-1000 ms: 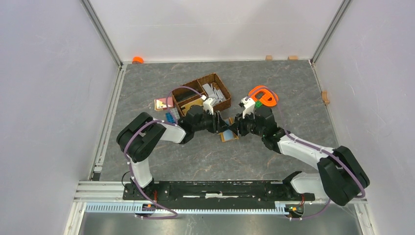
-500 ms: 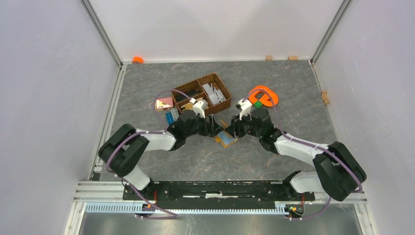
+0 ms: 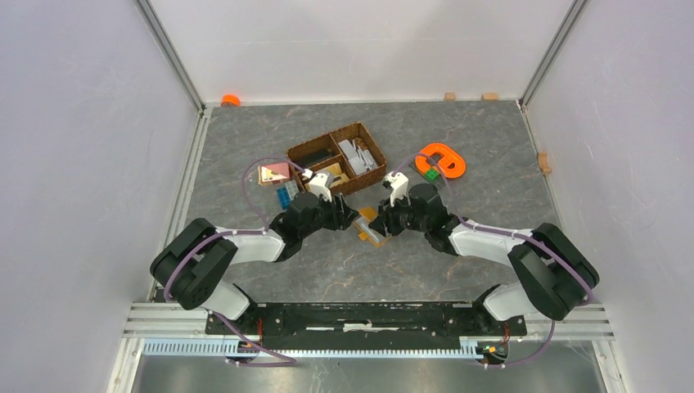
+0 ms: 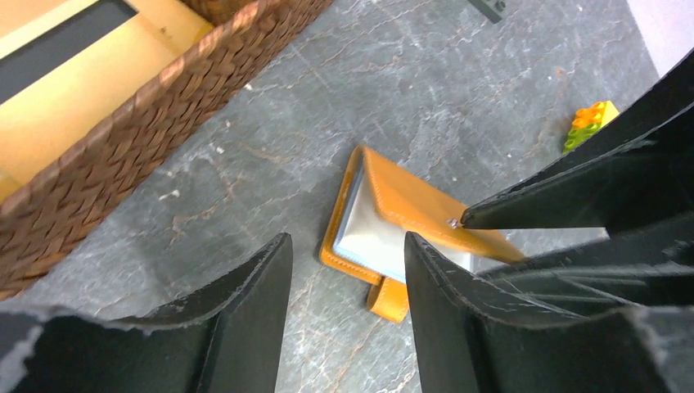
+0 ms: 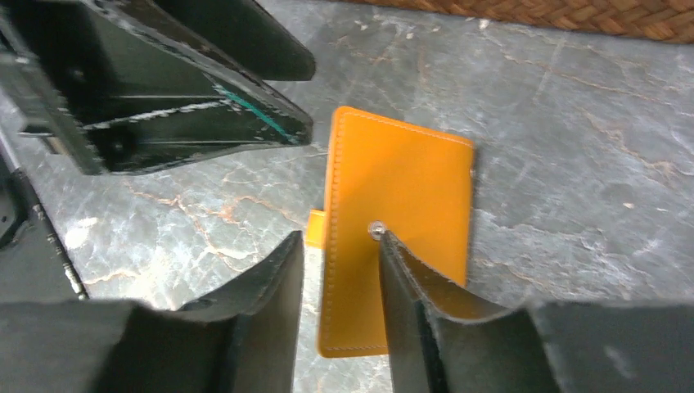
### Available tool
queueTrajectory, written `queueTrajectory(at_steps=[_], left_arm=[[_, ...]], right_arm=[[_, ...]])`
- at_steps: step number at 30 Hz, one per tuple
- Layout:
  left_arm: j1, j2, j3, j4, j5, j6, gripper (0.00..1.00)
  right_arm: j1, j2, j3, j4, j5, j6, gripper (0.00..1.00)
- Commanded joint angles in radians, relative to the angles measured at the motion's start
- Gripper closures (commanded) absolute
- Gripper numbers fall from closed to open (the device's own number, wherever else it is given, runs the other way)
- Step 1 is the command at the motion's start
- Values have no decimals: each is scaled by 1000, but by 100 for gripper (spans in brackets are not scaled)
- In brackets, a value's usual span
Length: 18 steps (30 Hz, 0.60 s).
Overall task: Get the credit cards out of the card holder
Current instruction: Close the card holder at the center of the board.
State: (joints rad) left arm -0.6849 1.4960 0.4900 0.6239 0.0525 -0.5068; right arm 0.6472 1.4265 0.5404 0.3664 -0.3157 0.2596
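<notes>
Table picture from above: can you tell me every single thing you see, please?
table: one, grey, under everything
card holder: one, orange, middle, cover partly lifted
basket: one, brown, behind the card holder, grey and tan pieces inside
ring: one, orange, right of the basket
green brick: one, green, beside the ring
blue brick: one, blue, left of the basket
flat packet: one, pink and tan, left of the basket
small round thing: one, orange, far left corner
wooden blocks: three, tan, along the walls
arms: two, black and white, near edge
left tool: one, black, open just left of the card holder
right tool: one, black, open, fingertip on the cover
</notes>
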Motion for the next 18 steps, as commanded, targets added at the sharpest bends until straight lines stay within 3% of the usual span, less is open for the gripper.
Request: queueTrajectory(at_steps=[1,8,10,14,18], left_arm=[[5,-47,-46,94,-49,40,41],[5,-49,-56,114,-49,36,42],[5,-48,-56,115,-49,36,42],[5,-50,-59,117,-49,37,43],[5,-49,-63,127,-49,36,44]], right_arm=[[47,3,64,-28,-77,-50,50],[80,-81,25,-1,-49,-41,51],[80,-81,26,-3,-8,-36,61],[80,-37,64,-64,130,-37,92],[80,40,111,-108,139,-60,95]])
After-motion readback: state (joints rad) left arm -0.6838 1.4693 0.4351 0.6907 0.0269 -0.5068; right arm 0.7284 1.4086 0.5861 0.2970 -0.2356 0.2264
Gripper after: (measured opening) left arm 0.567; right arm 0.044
